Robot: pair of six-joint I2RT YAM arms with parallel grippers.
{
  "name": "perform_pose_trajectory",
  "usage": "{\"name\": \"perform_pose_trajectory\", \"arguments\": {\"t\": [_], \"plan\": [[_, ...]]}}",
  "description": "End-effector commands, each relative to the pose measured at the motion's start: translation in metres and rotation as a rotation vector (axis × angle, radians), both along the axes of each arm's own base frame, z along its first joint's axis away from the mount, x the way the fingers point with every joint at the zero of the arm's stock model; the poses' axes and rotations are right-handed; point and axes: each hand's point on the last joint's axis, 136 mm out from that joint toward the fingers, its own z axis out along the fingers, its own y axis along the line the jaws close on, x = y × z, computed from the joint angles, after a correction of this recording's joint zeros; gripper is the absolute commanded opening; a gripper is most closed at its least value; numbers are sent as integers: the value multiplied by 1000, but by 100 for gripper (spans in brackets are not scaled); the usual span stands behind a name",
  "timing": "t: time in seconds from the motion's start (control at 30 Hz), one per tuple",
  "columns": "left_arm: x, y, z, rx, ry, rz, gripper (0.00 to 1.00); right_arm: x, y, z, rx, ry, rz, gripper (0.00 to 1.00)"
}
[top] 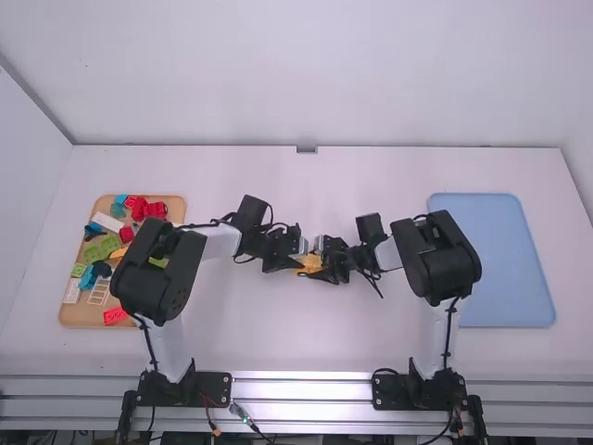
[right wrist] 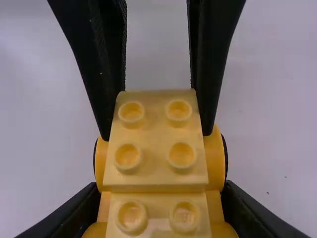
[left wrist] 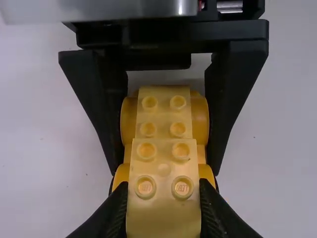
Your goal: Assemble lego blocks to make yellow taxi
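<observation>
Near the table's middle, the left gripper [top: 297, 260] and right gripper [top: 325, 262] meet at a yellow assembly [top: 310, 264]. In the left wrist view, the left gripper [left wrist: 164, 186] is shut on a studded yellow brick [left wrist: 163, 215] raised above another light-yellow part. Opposite, the right gripper's black fingers [left wrist: 230, 94] flank a yellow base [left wrist: 200, 116] with rounded sides. In the right wrist view, the right gripper [right wrist: 161, 188] is shut on that yellow base [right wrist: 214, 158]; the yellow brick [right wrist: 157, 168] lies over it, its far end between the left gripper's fingers. Whether brick and base are pressed together, I cannot tell.
A tan tray [top: 83, 315] with several red, green, blue, white and orange pieces stands at the left, partly behind the left arm. A blue tray [top: 505, 260] lies at the right, beside the right arm. White table surface [top: 306, 185] extends beyond both grippers.
</observation>
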Motion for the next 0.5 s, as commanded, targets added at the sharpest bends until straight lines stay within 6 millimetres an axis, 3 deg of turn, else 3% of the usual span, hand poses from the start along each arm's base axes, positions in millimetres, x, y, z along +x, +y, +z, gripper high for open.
{"name": "perform_pose_trajectory", "arguments": {"t": [0.0,0.03,0.07,0.1,0.2,0.23,0.33,0.47], "plan": [[-16,-8,0,-32,24,-50,12,-3,-2,-9,-25,17,-9,43],[-16,-8,0,-32,25,-50,27,-3,-2,-9,-23,17,-8,43],[-16,-8,0,-31,25,-50,49,-3,-2,-9,-23,17,-7,43],[-17,-8,0,-31,25,-50,53,-3,-2,-9,-23,17,-8,43],[-16,-8,0,-33,20,-50,83,-3,-1,-9,-23,17,-7,46],[-14,-9,1,-37,12,-50,88,-3,-1,-9,-23,17,-7,46],[-11,-11,9,-85,2,-61,88,-3,-1,-9,-23,17,-6,46],[-5,-9,29,-152,-1,-62,83,-3,-2,-9,-23,18,-7,46]]}}
